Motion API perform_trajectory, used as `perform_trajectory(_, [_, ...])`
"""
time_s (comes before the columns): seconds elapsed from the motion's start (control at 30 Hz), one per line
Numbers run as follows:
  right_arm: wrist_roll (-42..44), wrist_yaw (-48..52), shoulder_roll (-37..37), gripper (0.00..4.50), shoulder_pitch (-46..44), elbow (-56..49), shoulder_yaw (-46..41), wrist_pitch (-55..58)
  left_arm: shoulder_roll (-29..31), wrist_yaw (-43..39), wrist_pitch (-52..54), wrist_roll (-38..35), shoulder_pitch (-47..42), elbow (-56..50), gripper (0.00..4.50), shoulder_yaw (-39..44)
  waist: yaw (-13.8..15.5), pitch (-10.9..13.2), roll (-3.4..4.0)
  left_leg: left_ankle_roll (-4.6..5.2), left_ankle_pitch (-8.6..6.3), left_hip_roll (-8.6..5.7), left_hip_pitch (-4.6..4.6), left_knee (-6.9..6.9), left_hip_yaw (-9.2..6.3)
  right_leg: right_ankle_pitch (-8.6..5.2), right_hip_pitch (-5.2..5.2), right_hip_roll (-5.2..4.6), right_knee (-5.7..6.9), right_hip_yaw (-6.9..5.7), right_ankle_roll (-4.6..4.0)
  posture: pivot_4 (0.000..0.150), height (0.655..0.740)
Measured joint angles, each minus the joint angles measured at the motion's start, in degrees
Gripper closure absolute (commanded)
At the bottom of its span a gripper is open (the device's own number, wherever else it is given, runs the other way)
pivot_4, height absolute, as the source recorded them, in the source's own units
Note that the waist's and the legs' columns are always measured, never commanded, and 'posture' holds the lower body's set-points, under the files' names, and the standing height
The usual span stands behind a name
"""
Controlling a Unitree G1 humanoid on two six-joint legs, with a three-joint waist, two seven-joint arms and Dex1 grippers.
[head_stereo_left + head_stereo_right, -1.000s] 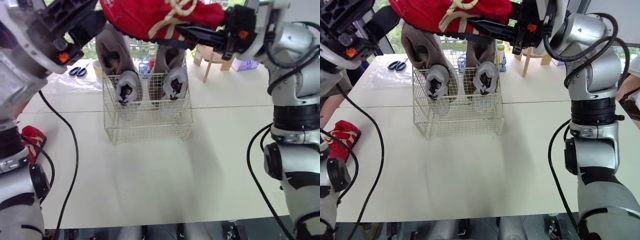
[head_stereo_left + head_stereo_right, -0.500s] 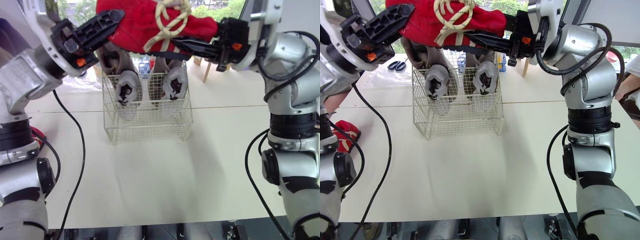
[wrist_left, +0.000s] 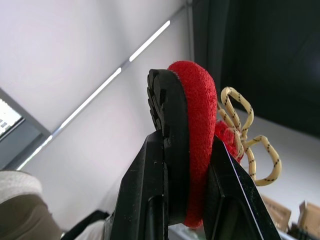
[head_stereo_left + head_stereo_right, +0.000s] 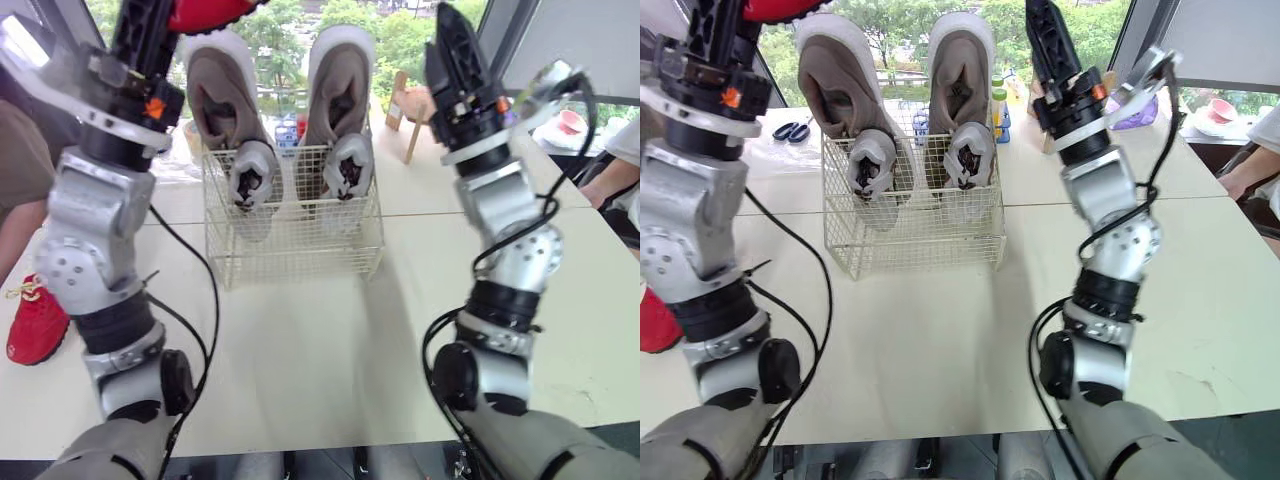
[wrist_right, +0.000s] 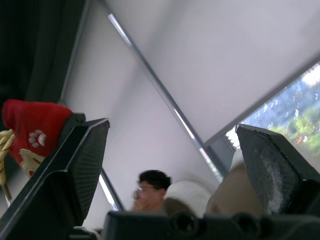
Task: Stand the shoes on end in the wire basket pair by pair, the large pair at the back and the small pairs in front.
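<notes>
White table (image 4: pixel 300 350) is carrying the wire basket (image 4: pixel 295 250), where the large taupe pair (image 4: pixel 225 100) is standing on end at the back. Left gripper (image 3: pixel 185 145) is clamping a small red shoe (image 3: pixel 197 100) across sole and upper, high above the basket. Right gripper (image 5: pixel 172 127) is pointing upward opposite it, spread and empty. Second red shoe (image 4: pixel 35 325) is lying well below the left gripper. Judged light and soft-sided; the stiff sole is offering the surest hold.
</notes>
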Motion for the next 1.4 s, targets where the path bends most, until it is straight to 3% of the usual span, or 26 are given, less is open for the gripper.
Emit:
perform_trajectory(0.13, [1.00, -3.60, 3.35, 0.03, -0.55, -2.50, 3.85, -1.29, -1.83, -1.89, -0.52, 2.59, 0.51, 0.76, 4.27, -2.31, 0.02, 0.00, 0.00, 0.05, -0.01, 0.00, -0.01, 0.05, -0.02, -0.01, 0.06, 0.14, -0.03, 0.02, 0.01, 0.150, 0.7400])
perform_trajectory(0.8, [1.47, -2.40, 2.53, 0.03, -1.81, -2.34, 6.71, -3.67, -2.29, -6.97, 1.14, 10.63, 5.02, 4.22, 4.27, -4.86, -0.11, 0.00, 0.00, 0.12, -0.03, 0.06, 0.01, 0.09, -0.08, -0.02, 0.11, 0.24, -0.05, 0.00, 0.02, 0.150, 0.7400])
perform_trajectory(0.97, [0.78, -2.40, 1.94, 2.32, -1.81, -0.68, 6.89, -3.81, -2.24, -7.63, 1.78, 11.76, 5.49, 3.11, 4.27, -5.98, -0.13, 0.00, 0.00, 0.12, -0.04, 0.06, 0.01, 0.09, -0.08, -0.02, 0.11, 0.23, -0.06, 0.00, 0.02, 0.150, 0.7400])
perform_trajectory(1.07, [0.17, -2.51, 1.66, 3.43, -1.80, -0.42, 7.20, -3.80, -2.00, -7.98, 1.75, 12.43, 5.99, 2.12, 4.27, -5.95, -0.14, 0.00, 0.00, 0.12, -0.04, 0.08, 0.01, 0.08, -0.09, -0.02, 0.11, 0.24, -0.06, -0.01, 0.02, 0.150, 0.7400])
perform_trajectory(1.2, [0.23, -2.54, 0.63, 3.54, -1.85, 0.20, 7.49, -3.37, 4.27, -8.13, 4.41, 14.70, 8.46, -0.27, 2.43, -6.33, -0.25, 0.01, 0.01, 0.12, -0.04, 0.09, 0.01, 0.04, -0.09, -0.03, 0.09, 0.25, -0.06, 0.00, 0.02, 0.150, 0.7400])
perform_trajectory(1.3, [0.51, 0.89, -5.71, 3.54, -3.31, 1.87, 7.33, -0.82, 10.24, -5.79, 8.49, 15.28, 14.40, -5.79, 0.91, -7.00, -0.33, 0.03, 0.01, 0.14, -0.05, 0.10, -0.01, 0.03, -0.09, -0.03, 0.07, 0.24, -0.10, 0.01, 0.02, 0.150, 0.7400])
perform_trajectory(1.4, [0.26, 9.76, -16.11, 3.54, -7.35, 5.47, 6.39, 1.47, 16.95, -2.38, 13.11, 16.13, 22.81, -13.34, 0.91, -7.99, -0.03, 0.08, 0.05, 0.15, -0.06, 0.08, -0.01, 0.02, -0.09, -0.05, 0.10, 0.19, -0.15, 0.00, -0.01, 0.150, 0.7400])
